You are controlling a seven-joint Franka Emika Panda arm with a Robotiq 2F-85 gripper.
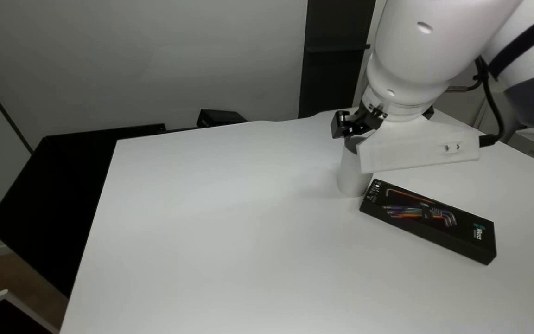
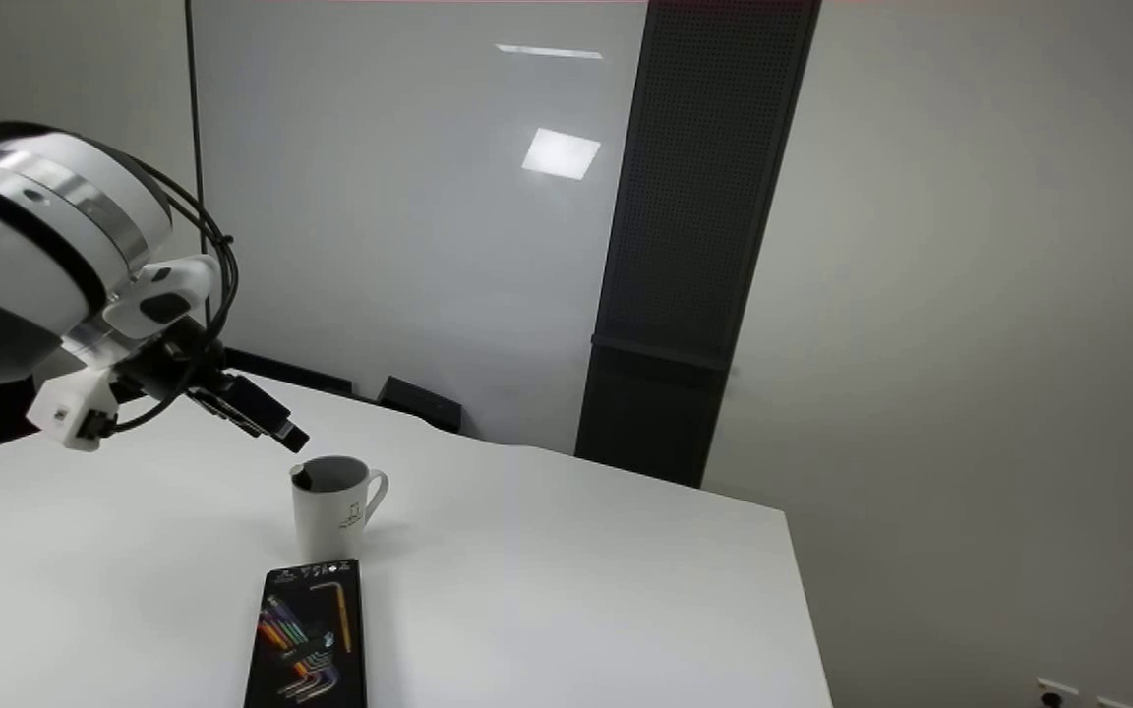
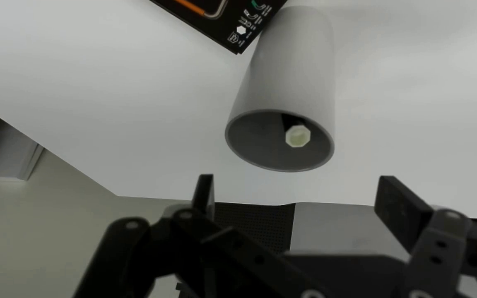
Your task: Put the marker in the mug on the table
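The light grey-white mug [image 1: 353,172] stands upright on the white table [image 1: 211,222], and its handle shows in an exterior view [image 2: 382,488]. The marker is inside the mug, leaning against its wall. Its pale end [image 3: 297,136] and a bit of dark body show at the mouth in the wrist view, and the end shows at the rim in an exterior view [image 2: 299,476]. The rest of it is hidden in the mug. My gripper [image 3: 294,184] is open and empty, with its fingers wide apart. It is above and just short of the mug's mouth, apart from it.
A flat black box with pictures of coloured hex keys [image 1: 427,220] lies on the table with one end right beside the mug's base. It also shows in the wrist view [image 3: 230,25]. A dark box [image 2: 419,401] is at the table's far edge, near the wall.
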